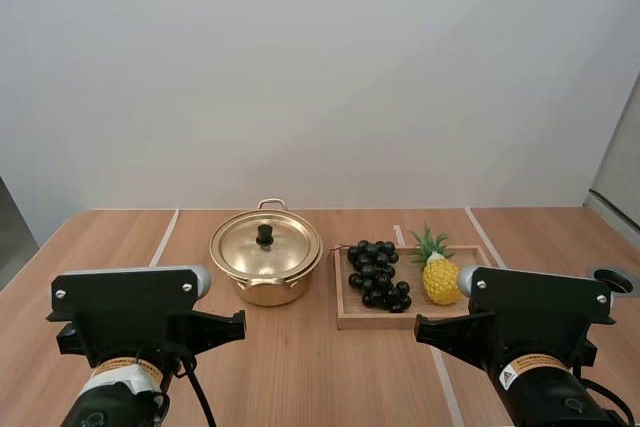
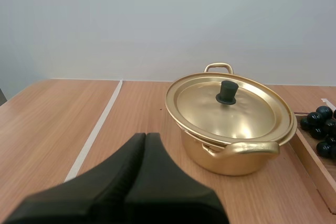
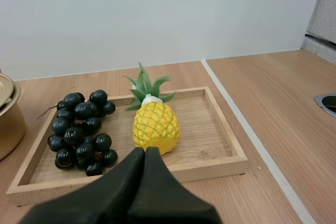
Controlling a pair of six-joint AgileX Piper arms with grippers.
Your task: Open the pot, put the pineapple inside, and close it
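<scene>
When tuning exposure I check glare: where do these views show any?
Left wrist view: soft bright patches on the round gold metal lid, none washed out. High view: faint sheen there. Right wrist view: no glare on the green-topped yellow pineapple.

Lidded gold pot (image 1: 268, 292) stands left of the tray (image 1: 380, 323) holding the yellow pineapple (image 1: 441, 280).

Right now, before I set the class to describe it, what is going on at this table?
Nothing is being handled at this moment. Both arms sit back at the near edge of the table. The left end effector is shut and faces the pot. The right end effector is shut and faces the tray. The lid is on the pot. The pineapple sits on the tray beside the grapes, untouched. No step of the task has begun.
</scene>
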